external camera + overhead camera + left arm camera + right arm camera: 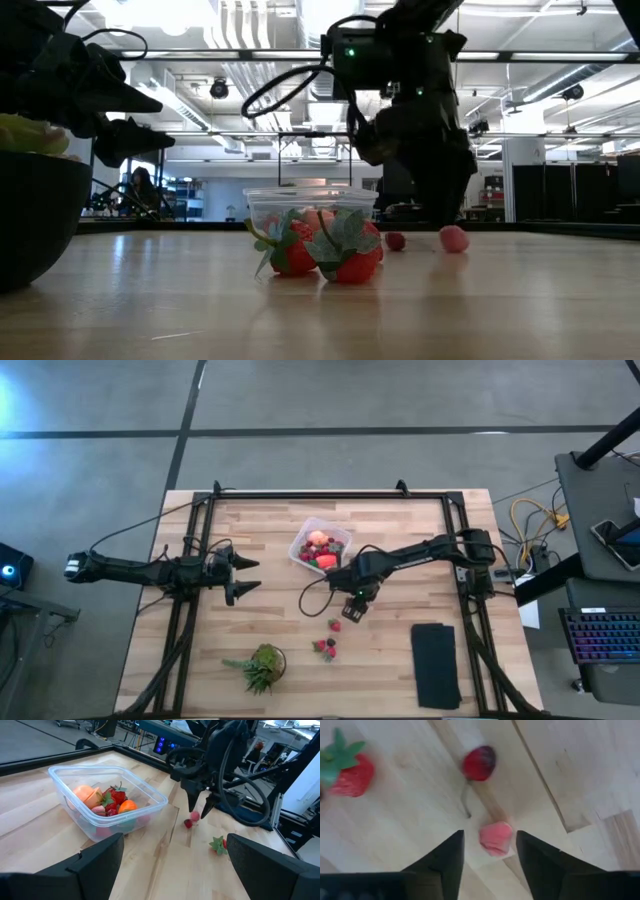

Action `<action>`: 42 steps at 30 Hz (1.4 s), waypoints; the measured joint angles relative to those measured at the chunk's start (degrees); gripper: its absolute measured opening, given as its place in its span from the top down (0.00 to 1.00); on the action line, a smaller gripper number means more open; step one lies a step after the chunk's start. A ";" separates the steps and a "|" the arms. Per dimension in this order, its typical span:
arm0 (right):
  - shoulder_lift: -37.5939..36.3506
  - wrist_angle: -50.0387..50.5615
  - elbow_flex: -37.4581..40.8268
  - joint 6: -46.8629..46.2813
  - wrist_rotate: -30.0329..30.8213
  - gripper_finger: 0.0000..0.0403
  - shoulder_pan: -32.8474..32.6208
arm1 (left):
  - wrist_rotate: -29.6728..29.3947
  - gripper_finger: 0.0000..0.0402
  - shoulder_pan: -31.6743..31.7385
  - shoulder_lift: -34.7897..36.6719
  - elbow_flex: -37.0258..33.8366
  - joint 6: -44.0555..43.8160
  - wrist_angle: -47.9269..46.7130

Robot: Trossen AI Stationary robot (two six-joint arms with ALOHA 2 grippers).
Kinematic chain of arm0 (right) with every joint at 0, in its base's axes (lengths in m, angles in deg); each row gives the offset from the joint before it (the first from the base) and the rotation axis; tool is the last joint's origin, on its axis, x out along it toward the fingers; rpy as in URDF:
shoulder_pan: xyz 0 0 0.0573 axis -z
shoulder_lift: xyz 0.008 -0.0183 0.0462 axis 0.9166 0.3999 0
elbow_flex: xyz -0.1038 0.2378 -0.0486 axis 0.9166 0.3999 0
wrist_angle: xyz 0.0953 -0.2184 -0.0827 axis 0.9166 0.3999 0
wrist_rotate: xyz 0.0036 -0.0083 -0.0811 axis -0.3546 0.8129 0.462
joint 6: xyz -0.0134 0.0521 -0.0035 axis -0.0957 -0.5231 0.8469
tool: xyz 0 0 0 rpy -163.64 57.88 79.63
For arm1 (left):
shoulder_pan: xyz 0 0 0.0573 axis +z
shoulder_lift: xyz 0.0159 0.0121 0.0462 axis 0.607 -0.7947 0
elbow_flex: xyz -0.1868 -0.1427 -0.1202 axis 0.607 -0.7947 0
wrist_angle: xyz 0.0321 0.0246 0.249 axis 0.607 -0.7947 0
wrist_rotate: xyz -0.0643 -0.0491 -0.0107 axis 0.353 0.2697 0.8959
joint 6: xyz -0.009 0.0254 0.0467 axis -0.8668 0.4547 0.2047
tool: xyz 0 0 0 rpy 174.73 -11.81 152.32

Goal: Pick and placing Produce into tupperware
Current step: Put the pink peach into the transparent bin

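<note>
The clear tupperware [320,547] [107,795] [310,203] sits on the table and holds an orange round fruit, a carrot-like piece and several red berries. My right gripper [350,610] [490,845] [200,807] points down, open, just near of the tub. A small pink piece [496,838] [194,815] [454,238] lies on the wood between its fingers, with a gap on each side. A dark red piece [479,762] [188,823] lies beside it. Leafy strawberries [325,648] [340,250] lie nearer. My left gripper [245,575] [172,865] hovers open, left of the tub.
A spiky potted plant [262,665] stands near the table's near edge, left of the strawberries. A flat black pad [435,665] lies at the near right. A black frame [330,495] runs along the table's far edge and sides.
</note>
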 joint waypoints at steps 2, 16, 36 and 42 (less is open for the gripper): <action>-0.04 1.32 -1.13 0.27 0.02 0.55 -0.07 | -0.02 0.16 0.02 0.00 0.00 0.00 0.00; -0.59 8.75 -1.75 1.57 2.50 0.50 0.18 | 0.00 0.16 0.02 0.00 0.00 0.00 0.00; -0.59 -0.79 3.66 -3.23 3.11 0.50 -0.32 | -0.01 0.16 0.01 0.00 0.00 -0.01 0.00; -0.59 -0.91 3.66 -3.68 6.47 0.53 -0.29 | -0.01 0.16 0.01 0.00 0.00 0.00 0.00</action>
